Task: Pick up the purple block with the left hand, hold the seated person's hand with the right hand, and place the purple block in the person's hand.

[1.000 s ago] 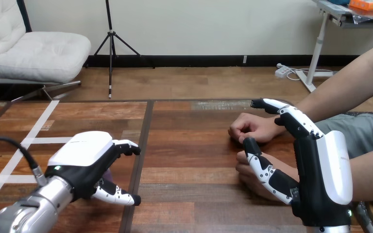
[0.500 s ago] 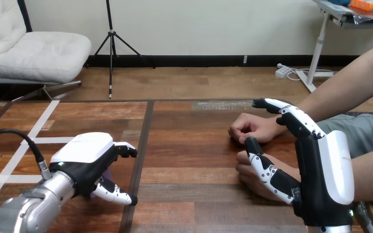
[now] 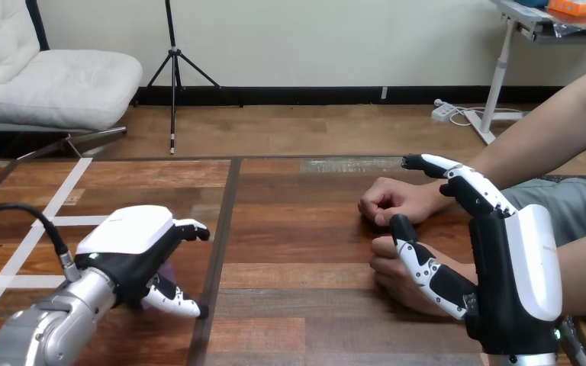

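The purple block (image 3: 165,273) lies on the table at the lower left, mostly hidden, with a sliver showing under my left hand (image 3: 126,244). That hand covers it, fingers and thumb (image 3: 174,300) spread open and reaching out to the right past it. My right hand (image 3: 507,282) stands upright at the lower right, fingers straight and pointing up and left. Its thumb (image 3: 420,263) lies across the front of the person's nearer hand (image 3: 384,268), which rests on the table. I cannot tell whether they touch. The person's farther hand (image 3: 397,200) rests loosely closed on the table just behind.
The wooden table (image 3: 297,229) has a dark seam running down its middle and white tape lines (image 3: 53,221) at the left. The person's forearms (image 3: 534,145) reach in from the right edge. Bare tabletop lies between my two hands.
My left hand has slid slightly left and settled lower over the purple block. My right hand has drifted a little to the right. The person's hands have stayed where they were.
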Robot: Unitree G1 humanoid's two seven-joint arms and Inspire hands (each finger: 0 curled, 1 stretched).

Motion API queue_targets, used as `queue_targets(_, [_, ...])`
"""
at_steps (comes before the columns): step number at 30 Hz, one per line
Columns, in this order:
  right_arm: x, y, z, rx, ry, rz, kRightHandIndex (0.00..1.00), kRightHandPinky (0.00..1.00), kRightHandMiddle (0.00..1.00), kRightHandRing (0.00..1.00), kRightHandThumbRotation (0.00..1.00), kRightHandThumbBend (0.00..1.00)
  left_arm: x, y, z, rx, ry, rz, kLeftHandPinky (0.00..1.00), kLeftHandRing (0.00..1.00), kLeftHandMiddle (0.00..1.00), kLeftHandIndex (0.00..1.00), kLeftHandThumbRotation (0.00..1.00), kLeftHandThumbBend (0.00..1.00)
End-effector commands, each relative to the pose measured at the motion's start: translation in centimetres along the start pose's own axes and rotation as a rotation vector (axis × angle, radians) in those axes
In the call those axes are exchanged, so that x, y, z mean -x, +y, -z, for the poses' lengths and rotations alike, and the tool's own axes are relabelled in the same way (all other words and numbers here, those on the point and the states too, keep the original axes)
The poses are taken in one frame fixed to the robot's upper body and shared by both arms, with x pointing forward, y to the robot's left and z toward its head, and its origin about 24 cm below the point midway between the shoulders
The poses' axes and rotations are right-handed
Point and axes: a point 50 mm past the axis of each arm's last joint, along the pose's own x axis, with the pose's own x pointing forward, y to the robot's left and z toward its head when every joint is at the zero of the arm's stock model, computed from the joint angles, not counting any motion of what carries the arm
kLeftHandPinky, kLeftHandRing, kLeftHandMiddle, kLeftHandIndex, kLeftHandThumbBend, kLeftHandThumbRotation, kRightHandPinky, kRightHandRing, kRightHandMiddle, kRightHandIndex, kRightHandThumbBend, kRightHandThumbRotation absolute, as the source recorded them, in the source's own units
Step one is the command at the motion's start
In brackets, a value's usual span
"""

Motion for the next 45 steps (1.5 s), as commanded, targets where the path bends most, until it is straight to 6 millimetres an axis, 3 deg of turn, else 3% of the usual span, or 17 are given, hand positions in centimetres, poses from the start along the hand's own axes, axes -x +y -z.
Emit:
queue_targets(1, [-1.31,-0.83,-0.94,-0.002,-0.079,0.041,0.72,0.68,0.76,0.75,0.00,0.36,-0.47,1.66,0.08,-0.024,-0.020,-0.104,0.75,0.81,0.84,0.82,0.25,0.83])
queue_targets(24, [-1.61,-0.78,-0.98,0.004,-0.095,0.035,0.72,0.68,0.75,0.75,0.00,0.36,-0.10,1.61,0.13,-0.020,-0.054,-0.276,0.81,0.89,0.90,0.88,0.25,0.75])
queue_targets(45, [-1.82,-0.78,-1.05,0.010,-0.097,0.026,0.70,0.67,0.74,0.75,0.00,0.37,-0.58,1.51,0.36,-0.078,0.077,-0.143,0.76,0.83,0.86,0.85,0.19,0.81])
